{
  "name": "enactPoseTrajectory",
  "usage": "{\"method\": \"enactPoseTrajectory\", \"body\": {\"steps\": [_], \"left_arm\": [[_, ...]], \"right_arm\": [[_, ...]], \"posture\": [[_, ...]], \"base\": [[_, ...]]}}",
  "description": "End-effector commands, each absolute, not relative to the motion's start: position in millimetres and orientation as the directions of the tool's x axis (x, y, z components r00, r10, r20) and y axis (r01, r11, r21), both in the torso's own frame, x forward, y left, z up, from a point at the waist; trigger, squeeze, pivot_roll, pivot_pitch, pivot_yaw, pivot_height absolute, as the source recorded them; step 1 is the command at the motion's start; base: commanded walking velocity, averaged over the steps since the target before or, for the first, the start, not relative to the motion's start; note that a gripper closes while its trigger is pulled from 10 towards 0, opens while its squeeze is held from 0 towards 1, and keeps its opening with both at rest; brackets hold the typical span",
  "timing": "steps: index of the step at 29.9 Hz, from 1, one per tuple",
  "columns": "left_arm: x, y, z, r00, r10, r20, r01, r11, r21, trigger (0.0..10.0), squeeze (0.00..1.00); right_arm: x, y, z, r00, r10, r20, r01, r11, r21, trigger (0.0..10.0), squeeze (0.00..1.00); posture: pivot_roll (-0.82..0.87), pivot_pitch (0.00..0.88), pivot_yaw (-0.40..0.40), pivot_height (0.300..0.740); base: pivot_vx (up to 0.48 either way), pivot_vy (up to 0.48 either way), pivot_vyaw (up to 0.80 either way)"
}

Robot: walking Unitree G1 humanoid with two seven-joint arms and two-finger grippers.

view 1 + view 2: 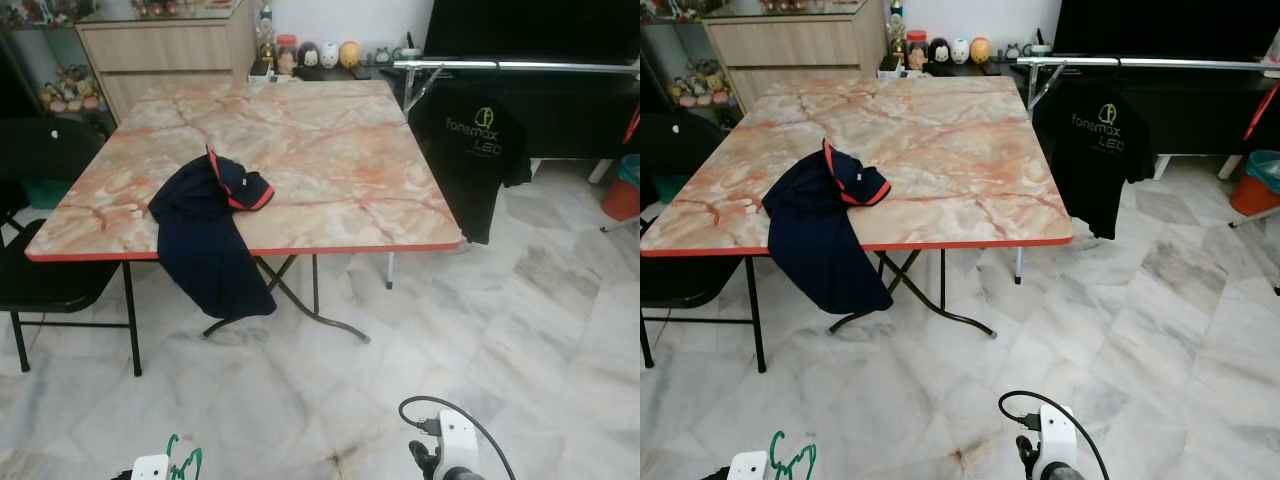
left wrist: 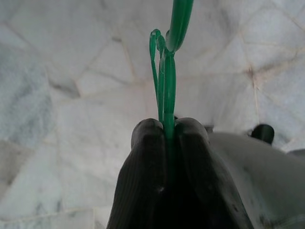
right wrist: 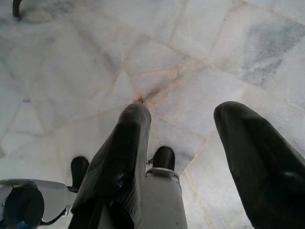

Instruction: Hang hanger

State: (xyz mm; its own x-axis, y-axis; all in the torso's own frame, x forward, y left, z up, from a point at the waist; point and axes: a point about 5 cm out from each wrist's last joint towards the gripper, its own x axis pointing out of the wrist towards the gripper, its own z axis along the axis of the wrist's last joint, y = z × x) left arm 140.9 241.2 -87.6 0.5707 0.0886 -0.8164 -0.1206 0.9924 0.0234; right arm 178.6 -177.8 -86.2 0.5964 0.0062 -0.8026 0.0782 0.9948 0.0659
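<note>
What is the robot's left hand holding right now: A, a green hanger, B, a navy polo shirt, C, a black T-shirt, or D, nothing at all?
A: in the left wrist view, the left hand has its fingers pinched shut on the green hanger; the navy shirt lies draped over the table edge.

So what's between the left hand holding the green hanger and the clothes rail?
In the left eye view, the left hand grips the green hanger low down. Marble floor, then the folding table with its navy shirt, lie before the clothes rail.
</note>
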Motion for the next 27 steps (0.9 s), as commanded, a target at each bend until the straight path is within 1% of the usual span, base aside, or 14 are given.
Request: {"method": "enactPoseTrajectory", "body": {"steps": [1,3,9,27], "left_arm": [[146,238,-87,0.576,0.079,-0.814,-0.100,0.995,0.026,10.0,0.00],[148,242,-85,0.579,0.084,-0.811,-0.101,0.994,0.031,10.0,0.00],[149,242,-85,0.582,0.079,-0.810,-0.093,0.995,0.030,10.0,0.00],[150,234,-86,0.580,0.044,-0.814,-0.071,0.997,0.003,10.0,0.00]], "right_arm": [[177,-182,-87,0.591,-0.015,-0.807,0.098,0.994,0.053,10.0,0.00],[174,-177,-88,0.585,-0.002,-0.811,0.094,0.993,0.066,10.0,0.00],[175,-182,-87,0.588,-0.001,-0.809,0.088,0.994,0.063,10.0,0.00],[164,-180,-92,0.579,0.001,-0.815,0.086,0.994,0.063,10.0,0.00]], "posture": [[-0.05,0.000,0.011,0.740],[-0.05,0.000,0.021,0.740],[-0.05,0.000,0.025,0.740],[-0.04,0.000,0.024,0.740]], "base": [[0.000,-0.480,0.00],[0.000,-0.472,0.00],[0.000,-0.472,0.00],[0.000,-0.472,0.00]]}}
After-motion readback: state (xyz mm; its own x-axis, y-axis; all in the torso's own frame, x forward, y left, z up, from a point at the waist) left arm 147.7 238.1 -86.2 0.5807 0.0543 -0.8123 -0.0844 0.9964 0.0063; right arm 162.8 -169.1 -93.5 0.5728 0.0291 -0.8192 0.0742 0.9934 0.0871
